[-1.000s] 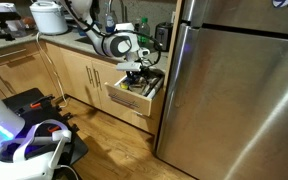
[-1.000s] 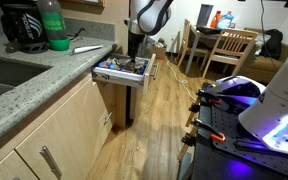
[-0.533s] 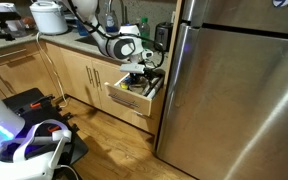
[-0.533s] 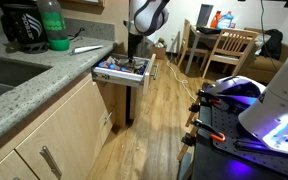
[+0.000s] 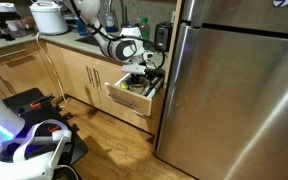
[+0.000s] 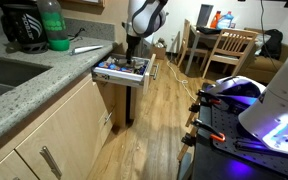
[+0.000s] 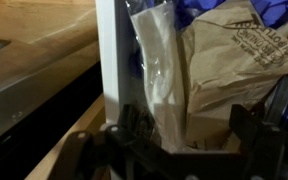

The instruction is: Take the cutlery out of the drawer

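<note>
My hand [image 7: 167, 150] hangs with its two fingers spread wide and it pinches nothing. Between the fingers I see a clear plastic packet [image 7: 156, 70] and a brown paper bag [image 7: 234, 65], just beside the drawer's white side wall. In both exterior views the drawer [image 6: 119, 79] stands open below me. The cutlery [image 6: 125, 67] lies inside it. Farther off stands the steel refrigerator [image 5: 239, 90].
</note>
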{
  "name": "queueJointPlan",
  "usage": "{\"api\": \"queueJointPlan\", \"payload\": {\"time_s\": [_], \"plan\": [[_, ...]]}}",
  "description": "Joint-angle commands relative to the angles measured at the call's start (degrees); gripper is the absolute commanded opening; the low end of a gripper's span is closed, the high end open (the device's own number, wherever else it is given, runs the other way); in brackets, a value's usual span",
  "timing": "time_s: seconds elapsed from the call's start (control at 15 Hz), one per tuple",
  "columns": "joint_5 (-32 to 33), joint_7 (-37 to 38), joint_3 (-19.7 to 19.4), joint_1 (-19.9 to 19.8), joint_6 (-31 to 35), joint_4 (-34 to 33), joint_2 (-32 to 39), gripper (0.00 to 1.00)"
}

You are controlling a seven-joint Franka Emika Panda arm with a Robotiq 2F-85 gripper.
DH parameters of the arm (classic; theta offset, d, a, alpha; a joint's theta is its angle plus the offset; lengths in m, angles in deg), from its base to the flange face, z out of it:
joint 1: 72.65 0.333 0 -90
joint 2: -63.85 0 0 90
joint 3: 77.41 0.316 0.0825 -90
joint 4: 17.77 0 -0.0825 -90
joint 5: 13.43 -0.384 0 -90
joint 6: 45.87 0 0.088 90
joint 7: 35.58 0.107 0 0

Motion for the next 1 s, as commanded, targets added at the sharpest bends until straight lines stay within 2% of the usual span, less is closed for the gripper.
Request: {"api": "queueJointPlan", "payload": {"time_s": [0.0, 0.6, 0.67, 0.73, 0.93], "plan": [[-1.77, -3.21, 1.70, -1.46, -1.10, -1.89, 1.55, 1.00], [-4.53, -6.59, 4.14, -5.10, -1.56, -3.98, 4.46, 1.00], [-4.66, -6.75, 4.12, -5.36, -1.39, -4.15, 4.57, 0.75], [-4.62, -6.65, 4.03, -5.53, -1.00, -4.12, 4.52, 0.74], [-4.41, -6.32, 3.68, -5.76, -0.86, -4.18, 4.20, 0.51]]}}
